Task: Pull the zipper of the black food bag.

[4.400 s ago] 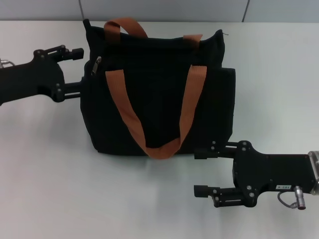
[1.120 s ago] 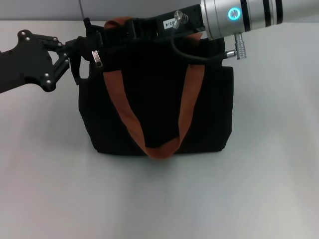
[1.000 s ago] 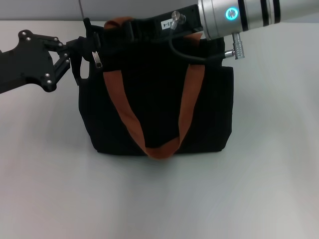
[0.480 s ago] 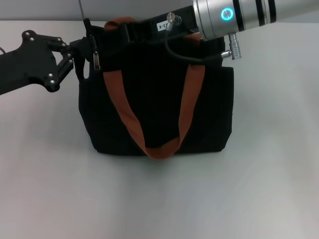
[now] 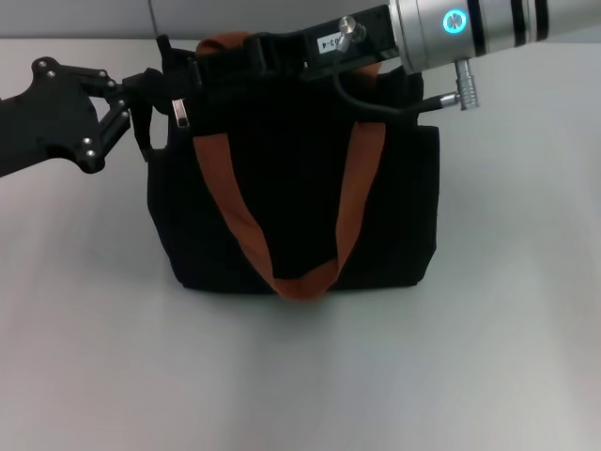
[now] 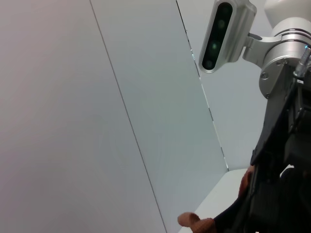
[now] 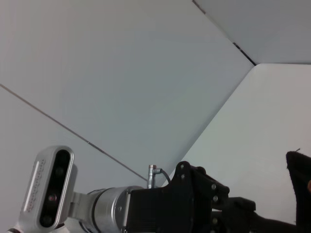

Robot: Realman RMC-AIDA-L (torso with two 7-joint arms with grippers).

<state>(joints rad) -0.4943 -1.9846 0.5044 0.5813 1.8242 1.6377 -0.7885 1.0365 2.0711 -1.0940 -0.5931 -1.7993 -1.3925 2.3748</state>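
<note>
The black food bag [image 5: 300,197] stands upright on the white table, its rust-brown strap handles [image 5: 225,202] hanging down its front. The small silver zipper pull [image 5: 180,114] hangs at the bag's top left corner. My left gripper [image 5: 148,117] reaches in from the left and is shut on the bag's top left edge, just beside the pull. My right arm [image 5: 451,23] reaches in from the right across the bag's top. Its gripper [image 5: 202,68] lies over the zip line near the left end, black against the black fabric. Part of the bag [image 7: 299,170] shows in the right wrist view.
The white table [image 5: 300,376] spreads around the bag, with a grey wall [image 5: 310,17] behind it. The left wrist view shows the right arm's wrist camera [image 6: 223,34] and a bit of brown strap [image 6: 194,223]. The right wrist view shows the left arm's gripper body [image 7: 194,199].
My right arm has moved up and far to the left, over the bag's top. The zipper pull has turned to show its flat face. My left gripper has closed on the corner.
</note>
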